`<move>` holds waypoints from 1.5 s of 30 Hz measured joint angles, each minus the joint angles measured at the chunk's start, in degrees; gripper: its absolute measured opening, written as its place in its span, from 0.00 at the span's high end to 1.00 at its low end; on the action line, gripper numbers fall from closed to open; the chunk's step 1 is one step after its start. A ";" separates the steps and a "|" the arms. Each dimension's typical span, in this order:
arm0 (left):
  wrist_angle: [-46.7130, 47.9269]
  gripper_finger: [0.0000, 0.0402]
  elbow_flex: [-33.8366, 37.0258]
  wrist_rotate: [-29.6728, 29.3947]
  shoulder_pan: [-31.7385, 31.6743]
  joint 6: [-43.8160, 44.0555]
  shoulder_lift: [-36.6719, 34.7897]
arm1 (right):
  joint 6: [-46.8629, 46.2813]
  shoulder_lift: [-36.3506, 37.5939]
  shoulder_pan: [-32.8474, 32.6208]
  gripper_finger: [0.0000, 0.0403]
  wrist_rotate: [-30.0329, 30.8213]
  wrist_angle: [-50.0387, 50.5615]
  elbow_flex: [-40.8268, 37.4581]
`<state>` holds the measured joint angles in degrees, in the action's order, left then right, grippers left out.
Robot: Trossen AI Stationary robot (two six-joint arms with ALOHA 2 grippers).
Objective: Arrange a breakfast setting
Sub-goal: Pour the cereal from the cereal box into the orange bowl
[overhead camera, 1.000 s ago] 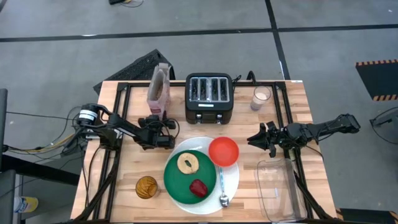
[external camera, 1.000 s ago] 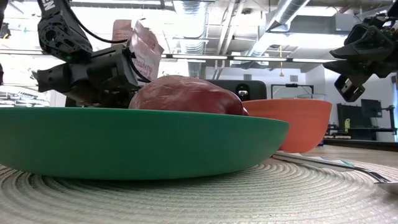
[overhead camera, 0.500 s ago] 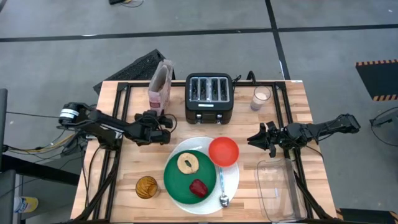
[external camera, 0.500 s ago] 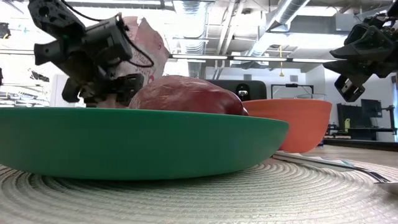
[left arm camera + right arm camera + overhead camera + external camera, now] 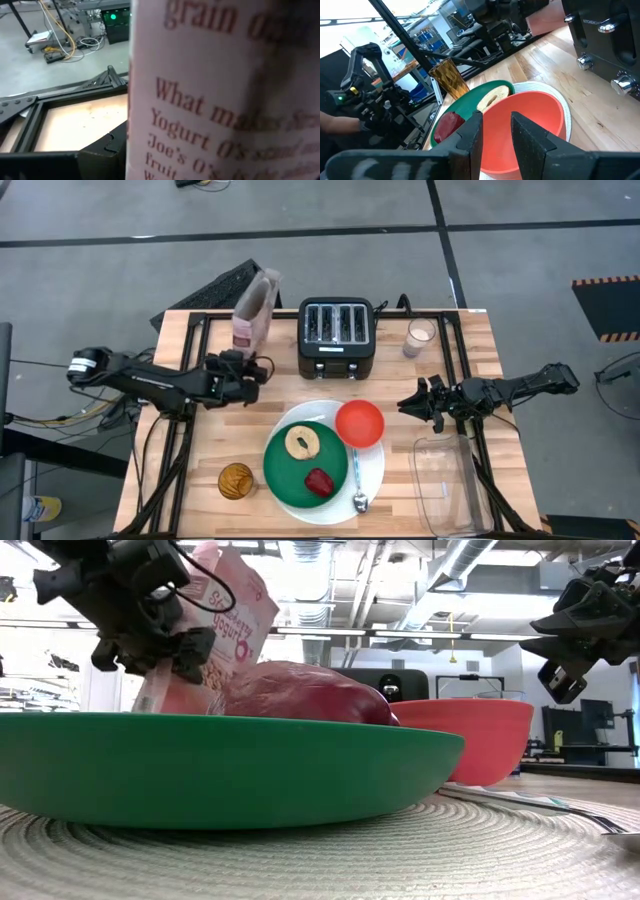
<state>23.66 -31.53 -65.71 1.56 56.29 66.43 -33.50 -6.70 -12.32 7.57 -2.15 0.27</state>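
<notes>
The pinkish cereal box (image 5: 255, 310) stands tilted at the far left of the table, its top leaning toward the toaster. My left gripper (image 5: 238, 366) is part open around its lower part, and the box fills the left wrist view (image 5: 225, 90). The large white plate (image 5: 374, 470) holds the green plate (image 5: 285, 475) with the bagel half (image 5: 302, 442) and the red fruit (image 5: 319, 481). It also holds the red-orange bowl (image 5: 359, 423) and the blue-handled spoon (image 5: 358, 480). My right gripper (image 5: 406, 405) hangs open to the right of the bowl. My left gripper holds the cereal box by its lower part (image 5: 172, 692), coming about level from the table's near-left side. The box itself hides one of the fingers in the wrist view. The box is tilted. The green plate hides its base in the low view, so I cannot tell whether it is lifted clear.
A black toaster (image 5: 337, 338) stands at the far middle, with a glass cup (image 5: 420, 337) to its right. An amber glass (image 5: 236, 480) stands near the front left. A clear container (image 5: 445, 485) sits at the front right.
My left gripper has gone up and toward the table's far-left corner with the cereal box. The box has tipped further, its top toward the toaster.
</notes>
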 joint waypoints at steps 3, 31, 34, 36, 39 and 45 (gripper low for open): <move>1.26 0.51 0.00 1.31 0.00 -1.58 -2.99 | -0.01 -0.01 -0.01 0.69 -0.01 0.00 -0.01; 2.47 0.51 0.00 12.23 0.00 -24.58 -29.63 | -0.02 -0.02 -0.02 0.69 0.00 0.00 0.00; 2.46 0.51 0.00 13.72 0.00 -25.71 -31.18 | -0.02 0.00 -0.02 0.69 0.00 0.00 0.00; 2.46 0.51 0.00 14.88 0.01 -25.88 -32.21 | -0.01 -0.01 -0.02 0.69 -0.01 0.00 -0.01; 2.42 0.51 0.00 16.56 0.00 -25.90 -33.52 | 0.00 0.00 0.00 0.69 -0.02 0.00 0.00; 2.51 0.51 -0.51 21.32 0.00 -28.50 -35.66 | -0.02 -0.02 -0.02 0.69 -0.02 0.00 0.00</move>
<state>26.17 -32.04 -44.38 1.56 27.78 30.77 -33.52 -6.72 -12.33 7.55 -2.15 0.27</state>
